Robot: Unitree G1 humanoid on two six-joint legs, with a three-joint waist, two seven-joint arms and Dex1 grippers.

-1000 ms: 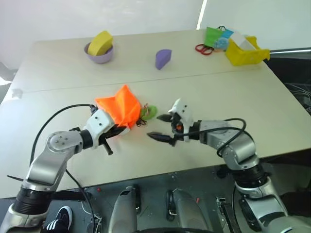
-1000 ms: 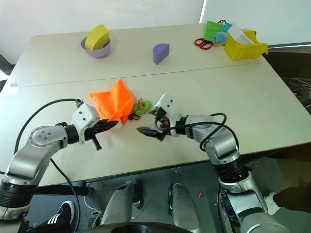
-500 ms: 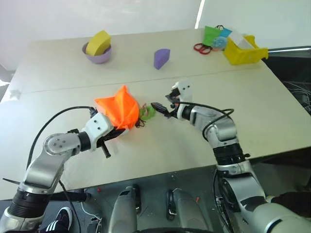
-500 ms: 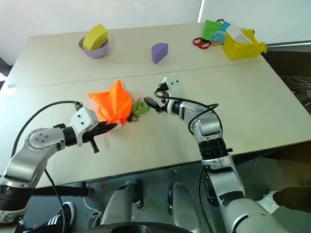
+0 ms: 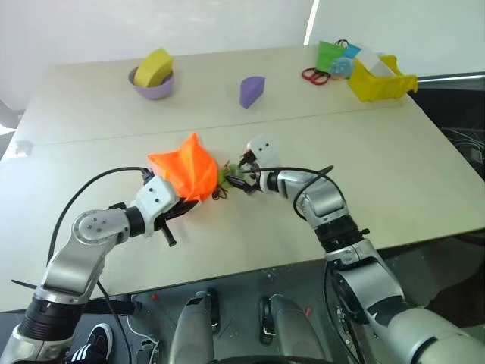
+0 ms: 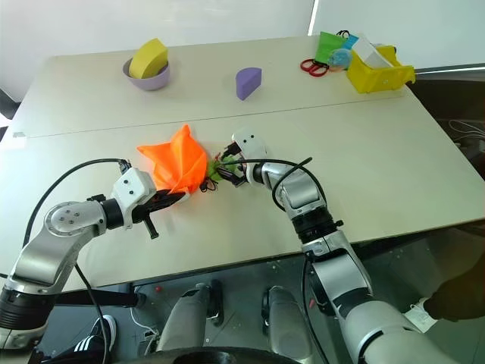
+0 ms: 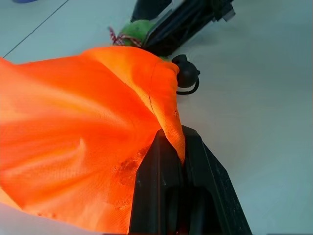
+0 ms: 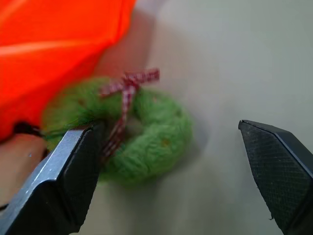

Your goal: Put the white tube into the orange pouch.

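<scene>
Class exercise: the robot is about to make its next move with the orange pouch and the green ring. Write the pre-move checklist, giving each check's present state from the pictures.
1. Left tool shut on the orange pouch: ok.
2. Right tool open: ok.
3. Green ring between the right tool's fingers: ok.
4. Ring not yet gripped, fingers apart from it on one side: ok.
5. White tube inside the pouch: cannot tell.
6. Pouch mouth closed: cannot tell.
</scene>
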